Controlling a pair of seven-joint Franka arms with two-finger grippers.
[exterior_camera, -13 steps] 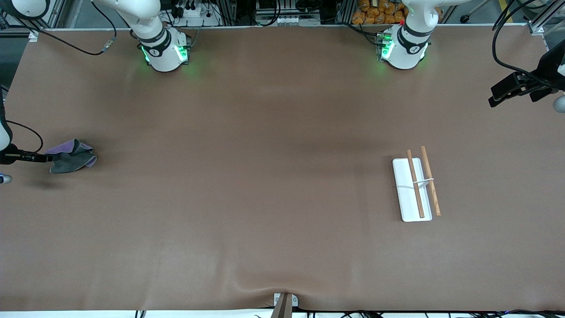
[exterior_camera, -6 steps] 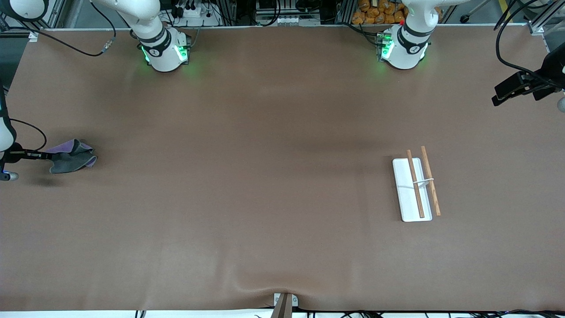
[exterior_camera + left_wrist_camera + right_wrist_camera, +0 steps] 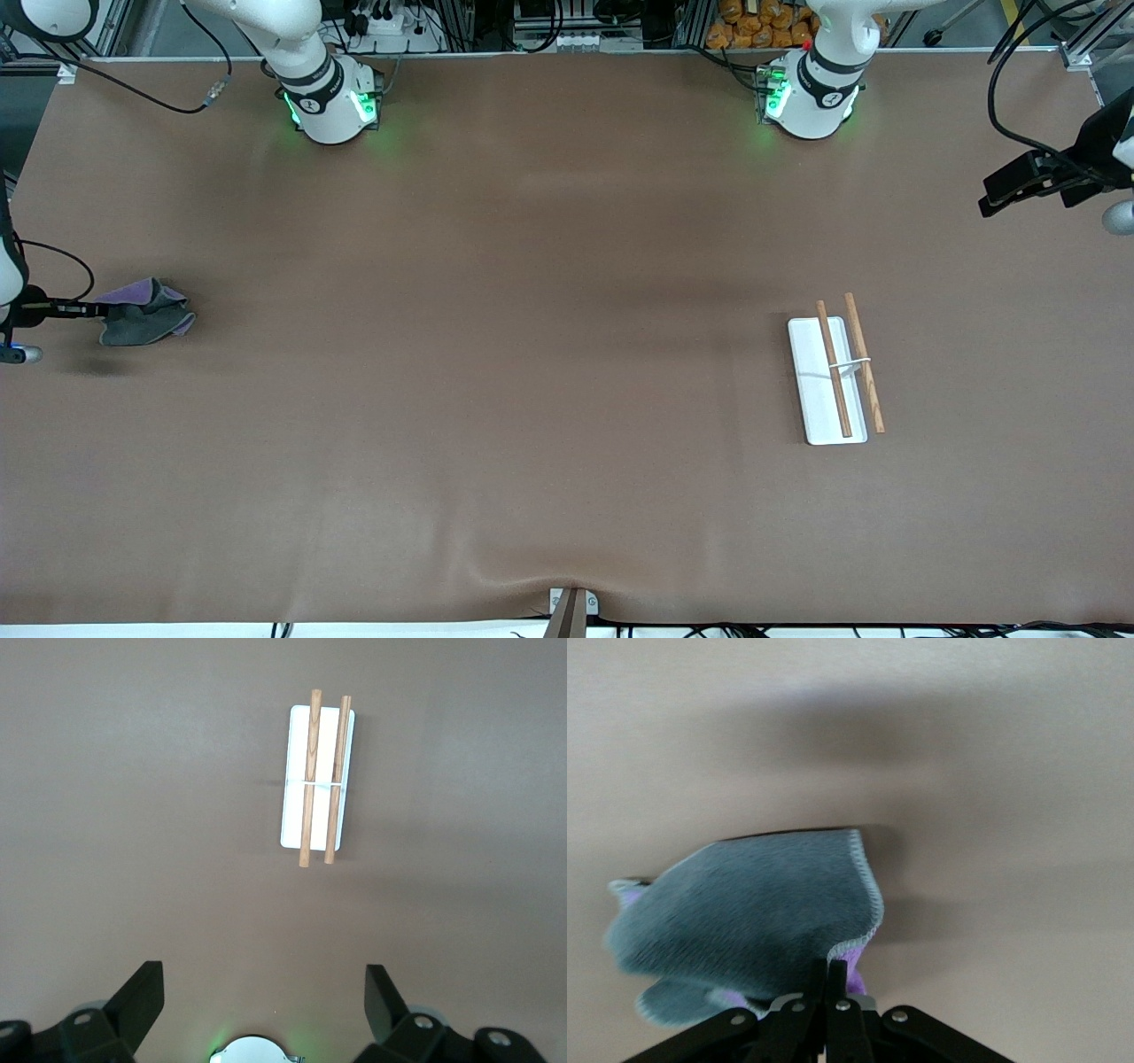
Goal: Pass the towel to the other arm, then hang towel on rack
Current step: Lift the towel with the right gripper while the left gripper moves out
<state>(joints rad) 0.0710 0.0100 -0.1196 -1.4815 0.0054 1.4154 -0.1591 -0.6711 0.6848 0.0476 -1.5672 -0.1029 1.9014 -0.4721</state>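
Towel (image 3: 142, 322), grey face up with purple at its edge, lies at the right arm's end of the worktop (image 3: 532, 399), one edge pinched in the closed jaws of the right gripper (image 3: 828, 976). Handover and hanging both remain. Rack (image 3: 834, 372) bare, near the left arm's end. Left gripper (image 3: 264, 1003), jaws wide and empty, waits above.

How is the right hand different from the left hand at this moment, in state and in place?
The right hand is shut on the towel at the right arm's end of the table; the left hand is open and holds nothing. The right hand is low at the towel; the left hand waits high at the left arm's end, its wrist view looking down on the rack. Both have two dark fingers.
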